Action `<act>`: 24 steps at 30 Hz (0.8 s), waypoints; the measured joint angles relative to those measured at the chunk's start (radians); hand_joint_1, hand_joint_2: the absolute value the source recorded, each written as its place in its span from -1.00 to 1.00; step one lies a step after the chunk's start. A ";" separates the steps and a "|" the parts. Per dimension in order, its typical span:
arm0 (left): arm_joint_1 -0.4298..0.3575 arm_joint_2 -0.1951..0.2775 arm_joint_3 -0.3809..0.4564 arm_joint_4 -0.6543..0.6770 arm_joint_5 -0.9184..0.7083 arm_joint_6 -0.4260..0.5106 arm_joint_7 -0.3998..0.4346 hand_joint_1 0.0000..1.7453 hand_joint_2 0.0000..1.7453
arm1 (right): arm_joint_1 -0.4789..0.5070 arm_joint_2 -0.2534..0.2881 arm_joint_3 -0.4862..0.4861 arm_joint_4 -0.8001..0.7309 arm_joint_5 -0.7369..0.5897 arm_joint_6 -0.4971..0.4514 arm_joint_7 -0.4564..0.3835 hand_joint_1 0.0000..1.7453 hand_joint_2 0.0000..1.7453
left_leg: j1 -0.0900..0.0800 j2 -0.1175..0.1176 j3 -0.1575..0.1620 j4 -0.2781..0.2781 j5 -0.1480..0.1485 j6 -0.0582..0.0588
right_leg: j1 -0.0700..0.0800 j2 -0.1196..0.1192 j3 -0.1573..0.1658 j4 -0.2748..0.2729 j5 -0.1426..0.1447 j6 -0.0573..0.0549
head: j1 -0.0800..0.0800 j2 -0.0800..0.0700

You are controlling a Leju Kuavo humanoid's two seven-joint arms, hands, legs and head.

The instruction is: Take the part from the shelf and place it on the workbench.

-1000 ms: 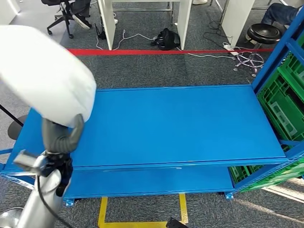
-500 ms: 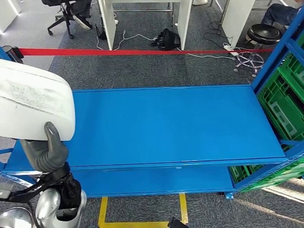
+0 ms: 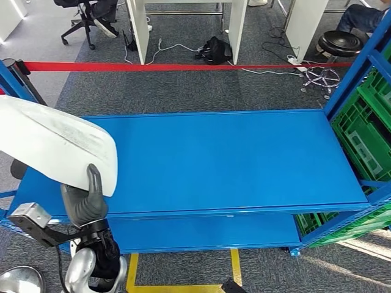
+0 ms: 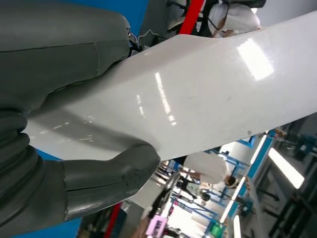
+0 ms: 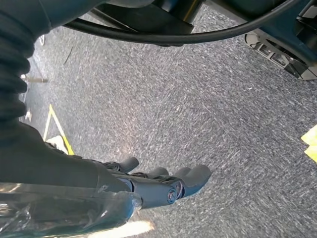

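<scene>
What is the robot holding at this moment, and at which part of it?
The left hand holds the large white part at its near edge, thumb on one face, fingers on the other. The right hand hangs over the carpet and holds nothing.

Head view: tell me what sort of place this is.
Probably a factory-style workshop or robot test area: a blue metal workbench, green plastic crates on blue racking, red barrier tape across grey carpet, and a white part in the left hand.
</scene>
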 joint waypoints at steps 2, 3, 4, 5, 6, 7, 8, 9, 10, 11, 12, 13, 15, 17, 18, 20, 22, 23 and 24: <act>-0.004 0.002 -0.012 0.009 -0.018 0.014 -0.001 0.94 1.00 | 0.001 0.000 -0.006 0.000 -0.001 -0.001 0.000 -1.00 1.00 | 0.000 0.000 0.000 0.000 0.000 0.000 | 0.000 0.000 0.000 0.000 0.000 0.000 | 0.000 0.000; -0.006 0.004 -0.017 0.013 -0.026 0.017 -0.005 0.94 1.00 | 0.001 0.000 -0.008 0.000 -0.001 -0.001 -0.001 -1.00 1.00 | 0.000 0.000 0.000 0.000 0.000 0.000 | 0.000 0.000 0.000 0.000 0.000 0.000 | 0.000 0.000; -0.008 0.006 -0.024 0.016 -0.040 0.020 -0.013 0.94 1.00 | 0.001 0.000 -0.010 0.000 -0.001 0.000 -0.002 -1.00 1.00 | 0.000 0.000 0.000 0.000 0.000 0.000 | 0.000 0.000 0.000 0.000 0.000 0.000 | 0.000 0.000; -0.011 0.009 -0.032 0.018 -0.060 0.023 -0.024 0.94 1.00 | 0.001 0.000 -0.010 0.000 0.000 0.001 -0.004 -1.00 1.00 | 0.000 0.000 0.000 0.000 0.000 0.000 | 0.000 0.000 0.000 0.000 0.000 0.000 | 0.000 0.000; -0.016 0.014 -0.041 0.019 -0.081 0.023 -0.033 0.94 1.00 | 0.001 0.000 -0.011 0.000 0.001 0.004 -0.005 -1.00 1.00 | 0.000 0.000 0.000 0.000 0.000 0.000 | 0.000 0.000 0.000 0.000 0.000 0.000 | 0.000 0.000; -0.024 0.019 -0.051 0.019 -0.103 0.019 -0.040 0.94 1.00 | 0.001 0.000 -0.011 0.000 0.002 0.007 -0.006 -1.00 1.00 | 0.000 0.000 0.000 0.000 0.000 0.000 | 0.000 0.000 0.000 0.000 0.000 0.000 | 0.000 0.000; -0.033 0.028 -0.063 0.018 -0.122 0.009 -0.042 0.94 1.00 | 0.000 0.000 -0.011 0.000 0.005 0.010 -0.007 -1.00 1.00 | 0.000 0.000 0.000 0.000 0.000 0.000 | 0.000 0.000 0.000 0.000 0.000 0.000 | 0.000 0.000; -0.043 0.037 -0.075 0.018 -0.138 -0.003 -0.042 0.94 1.00 | 0.000 0.000 -0.011 0.000 0.007 0.013 -0.008 -1.00 1.00 | 0.000 0.000 0.000 0.000 0.000 0.000 | 0.000 0.000 0.000 0.000 0.000 0.000 | 0.000 0.000; -0.053 0.047 -0.086 0.018 -0.150 -0.014 -0.042 0.94 1.00 | 0.000 0.000 -0.011 0.000 0.009 0.015 -0.009 -1.00 1.00 | 0.000 0.000 0.000 0.000 0.000 0.000 | 0.000 0.000 0.000 0.000 0.000 0.000 | 0.000 0.000; -0.061 0.056 -0.095 0.018 -0.157 -0.022 -0.042 0.94 1.00 | 0.000 0.000 -0.011 0.000 0.010 0.017 -0.010 -1.00 1.00 | 0.000 0.000 0.000 0.000 0.000 0.000 | 0.000 0.000 0.000 0.000 0.000 0.000 | 0.000 0.000; -0.068 0.063 -0.102 0.018 -0.161 -0.026 -0.042 0.94 1.00 | 0.000 0.000 -0.011 0.000 0.010 0.019 -0.010 -1.00 1.00 | 0.000 0.000 0.000 0.000 0.000 0.000 | 0.000 0.000 0.000 0.000 0.000 0.000 | 0.000 0.000; -0.073 0.069 -0.107 0.018 -0.163 -0.028 -0.042 0.94 1.00 | 0.000 0.000 -0.011 0.000 0.010 0.020 -0.010 -1.00 1.00 | 0.000 0.000 0.000 0.000 0.000 0.000 | 0.000 0.000 0.000 0.000 0.000 0.000 | 0.000 0.000; -0.079 0.080 -0.114 0.018 -0.164 -0.029 -0.042 0.94 1.00 | 0.000 0.000 -0.011 0.000 0.010 0.022 -0.010 -1.00 1.00 | 0.000 0.000 0.000 0.000 0.000 0.000 | 0.000 0.000 0.000 0.000 0.000 0.000 | 0.000 0.000; -0.082 0.089 -0.120 0.018 -0.164 -0.029 -0.042 0.94 1.00 | 0.000 0.000 -0.011 0.000 0.010 0.023 -0.010 -1.00 1.00 | 0.000 0.000 0.000 0.000 0.000 0.000 | 0.000 0.000 0.000 0.000 0.000 0.000 | 0.000 0.000; -0.083 0.092 -0.123 0.018 -0.164 -0.029 -0.042 0.94 1.00 | 0.000 0.000 -0.011 0.000 0.010 0.023 -0.010 -1.00 1.00 | 0.000 0.000 0.000 0.000 0.000 0.000 | 0.000 0.000 0.000 0.000 0.000 0.000 | 0.000 0.000; -0.085 0.097 -0.125 0.018 -0.164 -0.029 -0.042 0.94 1.00 | 0.000 0.000 -0.011 0.000 0.010 0.023 -0.010 -1.00 1.00 | 0.000 0.000 0.000 0.000 0.000 0.000 | 0.000 0.000 0.000 0.000 0.000 0.000 | 0.000 0.000; -0.086 0.102 -0.126 0.017 -0.167 -0.037 -0.045 0.94 1.00 | 0.000 0.000 -0.011 0.000 0.011 0.024 -0.010 -1.00 1.00 | 0.000 0.000 0.000 0.000 0.000 0.000 | 0.000 0.000 0.000 0.000 0.000 0.000 | 0.000 0.000; -0.087 0.105 -0.126 0.016 -0.169 -0.051 -0.051 0.94 1.00 | 0.000 0.000 -0.011 0.000 0.012 0.024 -0.011 -1.00 1.00 | 0.000 0.000 0.000 0.000 0.000 0.000 | 0.000 0.000 0.000 0.000 0.000 0.000 | 0.000 0.000; -0.088 0.107 -0.126 0.012 -0.169 -0.072 -0.060 0.94 1.00 | 0.000 0.000 -0.011 0.000 0.013 0.025 -0.012 -1.00 1.00 | 0.000 0.000 0.000 0.000 0.000 0.000 | 0.000 0.000 0.000 0.000 0.000 0.000 | 0.000 0.000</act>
